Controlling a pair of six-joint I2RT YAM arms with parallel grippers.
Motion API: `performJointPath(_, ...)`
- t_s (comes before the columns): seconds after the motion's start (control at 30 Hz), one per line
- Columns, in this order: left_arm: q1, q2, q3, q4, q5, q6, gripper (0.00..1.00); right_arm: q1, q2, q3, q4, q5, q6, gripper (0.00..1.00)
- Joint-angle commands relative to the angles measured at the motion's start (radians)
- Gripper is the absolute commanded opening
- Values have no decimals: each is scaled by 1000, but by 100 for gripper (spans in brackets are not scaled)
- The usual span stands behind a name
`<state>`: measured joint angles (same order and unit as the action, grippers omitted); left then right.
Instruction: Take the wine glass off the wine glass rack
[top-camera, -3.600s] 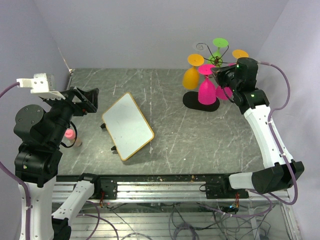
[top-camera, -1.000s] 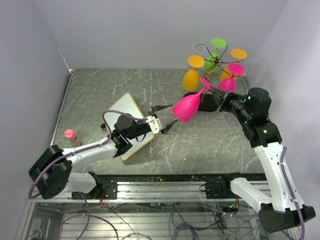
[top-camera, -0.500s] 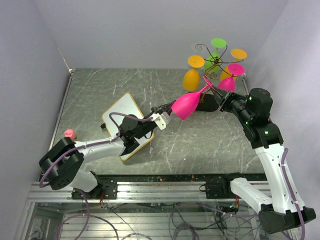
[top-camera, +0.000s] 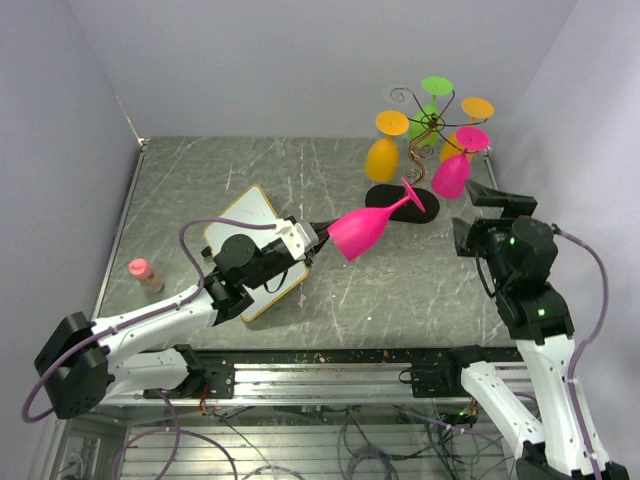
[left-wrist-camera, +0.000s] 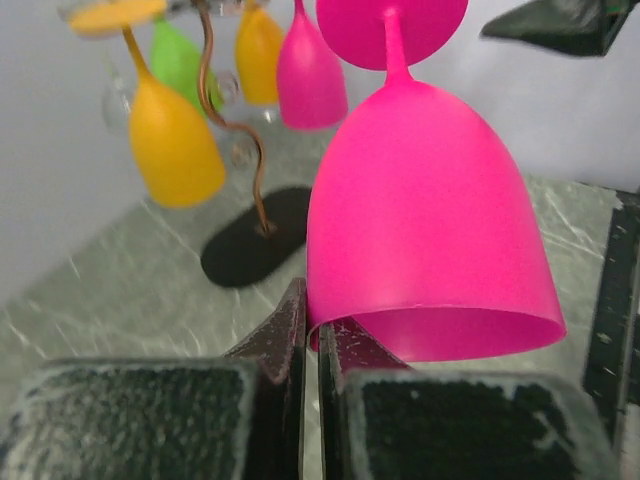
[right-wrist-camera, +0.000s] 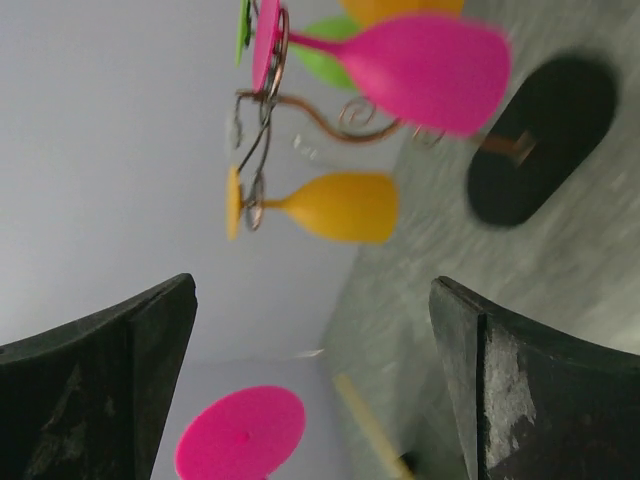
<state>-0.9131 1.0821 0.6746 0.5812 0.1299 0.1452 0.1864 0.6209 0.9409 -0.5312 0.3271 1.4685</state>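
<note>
The left gripper (left-wrist-camera: 312, 322) is clamped on the rim of the bright pink plastic wine glass (top-camera: 358, 230). This glass is off the thin dark wire rack with spiral arms (top-camera: 428, 122) and is tilted in the air near the rack's black oval base. The right gripper (right-wrist-camera: 312, 290) has its fingers wide apart and holds nothing, beside the rack where other coloured glasses (top-camera: 382, 158) hang.

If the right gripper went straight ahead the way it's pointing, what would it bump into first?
Most likely the wine glass rack with its hanging glasses. The right gripper is open, and the orange glass sits almost dead ahead, with the pink hanging glass beside it. Depth is unclear, so I can't say which it would touch first.
</note>
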Motion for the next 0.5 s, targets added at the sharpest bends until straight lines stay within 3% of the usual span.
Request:
performJointPath(0.0,-5,-33,150,-477,-138,-264,7,-3,-37,-21,93,235,-548,100)
performJointPath(0.1,-1,-2,305,-774,-272,-397,7,-3,-36,11,107,259,-752,100)
performJointPath(0.2,33,91,495,-1044,-291,-497,7,-4,-33,30,172,215,-928,100)
performJointPath(0.37,231,338,814,-1395,25,-555,7,-2,-12,54,217,101,-1039,100)
performJointPath(0.47,313,472,938,-1478,137,-513,7,-3,9,103,210,55,-1069,100)
